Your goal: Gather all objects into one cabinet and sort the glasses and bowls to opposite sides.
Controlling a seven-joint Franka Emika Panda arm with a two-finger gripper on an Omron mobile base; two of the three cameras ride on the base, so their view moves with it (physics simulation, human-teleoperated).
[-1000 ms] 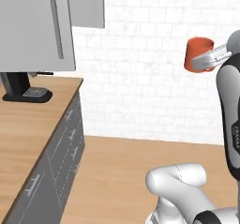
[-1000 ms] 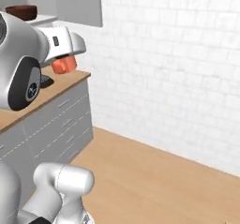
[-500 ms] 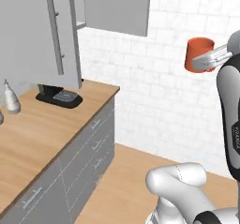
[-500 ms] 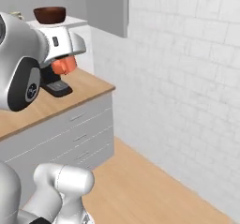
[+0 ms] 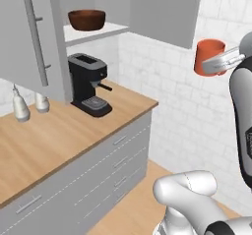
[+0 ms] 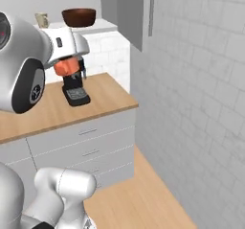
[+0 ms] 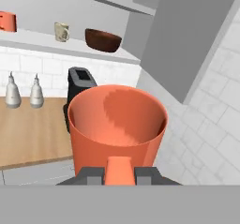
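My gripper is shut on a small orange-red cup, held high in the air to the right of the counter and away from the open grey cabinet. In the hand view the cup sits upright and empty between the fingertips. A wide dark brown bowl rests on the cabinet's white shelf near its right end. The cream mug stands left of the bowl. Another orange-red thing shows at the far left of the shelf. From the right base view the cup hangs under the hand.
A black coffee machine stands on the wooden counter below the shelf. Two white spouted bottles stand to its left. The open door with its silver bar handle juts out at the left. A white brick wall closes the right.
The whole picture has shifted as the base moved: the open cabinet, bowl and coffee machine have come into view. The cup stays held in the same place relative to the arm.
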